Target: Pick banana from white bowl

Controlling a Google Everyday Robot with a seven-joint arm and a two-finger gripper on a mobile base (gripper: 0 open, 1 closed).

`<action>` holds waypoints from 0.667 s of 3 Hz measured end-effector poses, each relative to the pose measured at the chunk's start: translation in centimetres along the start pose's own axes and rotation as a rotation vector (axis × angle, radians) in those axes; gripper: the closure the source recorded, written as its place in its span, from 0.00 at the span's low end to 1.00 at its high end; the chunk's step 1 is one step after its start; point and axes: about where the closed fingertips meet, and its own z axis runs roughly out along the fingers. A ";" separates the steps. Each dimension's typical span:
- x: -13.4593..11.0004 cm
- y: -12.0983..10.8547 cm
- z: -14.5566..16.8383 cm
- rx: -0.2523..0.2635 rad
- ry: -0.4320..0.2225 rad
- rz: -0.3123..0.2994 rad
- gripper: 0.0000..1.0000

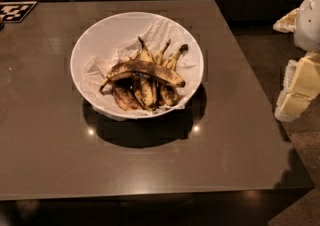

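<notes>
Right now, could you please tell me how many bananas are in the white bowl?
4: the long banana lies across the top; three bunched bananas sit beneath it, left, middle, right. Others may be hidden. The gripper hangs beyond the right edge of the table.

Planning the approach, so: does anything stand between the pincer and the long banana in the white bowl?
Nothing visible does. The pincer hangs beyond the right edge of the table. The banana lies uncovered on top of the bunch in the white bowl. Only bare table and the bowl's right rim lie between them.
</notes>
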 end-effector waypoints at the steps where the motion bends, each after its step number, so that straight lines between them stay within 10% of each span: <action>1: 0.0 0.0 0.0 0.000 0.000 0.000 0.00; 2: -0.2 0.2 -0.3 0.024 -0.002 -0.008 0.00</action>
